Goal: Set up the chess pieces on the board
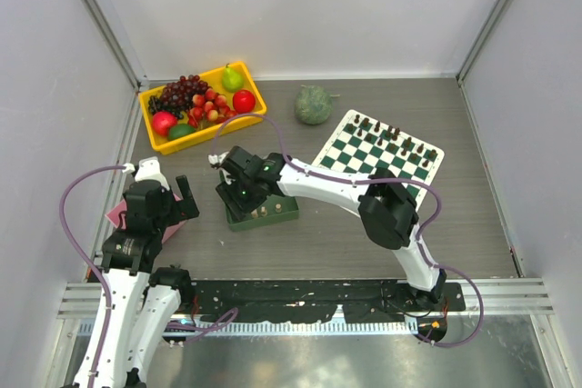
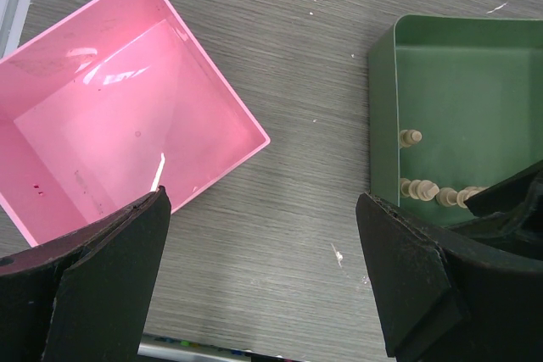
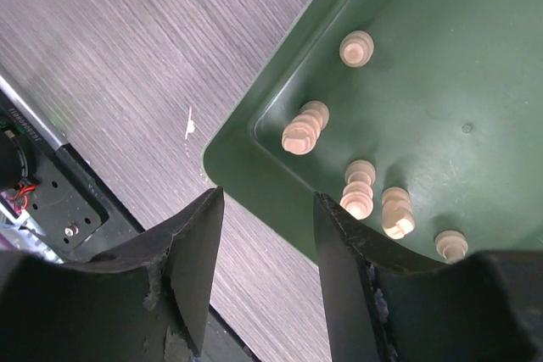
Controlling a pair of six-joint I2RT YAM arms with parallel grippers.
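Note:
Several cream chess pieces [image 3: 358,188] stand upright in a dark green tray [image 3: 441,82] at the table's middle left. In the top view they show as pale dots [image 1: 264,211] in the tray [image 1: 286,215]. My right gripper [image 3: 267,235] hangs open over the tray's near corner, with only the tray wall and table between its fingers. It reaches in from the right [image 1: 235,199]. The board [image 1: 364,165] lies to the right, with dark pieces [image 1: 391,134] on its far rows. My left gripper [image 2: 263,277] is open over bare table, holding nothing.
A pink box [image 2: 110,125] sits under my left arm, left of the green tray [image 2: 458,82]. A yellow bin [image 1: 156,141] of fruit stands at the back left. A round green vegetable [image 1: 313,104] rests behind the board. Side walls enclose the table.

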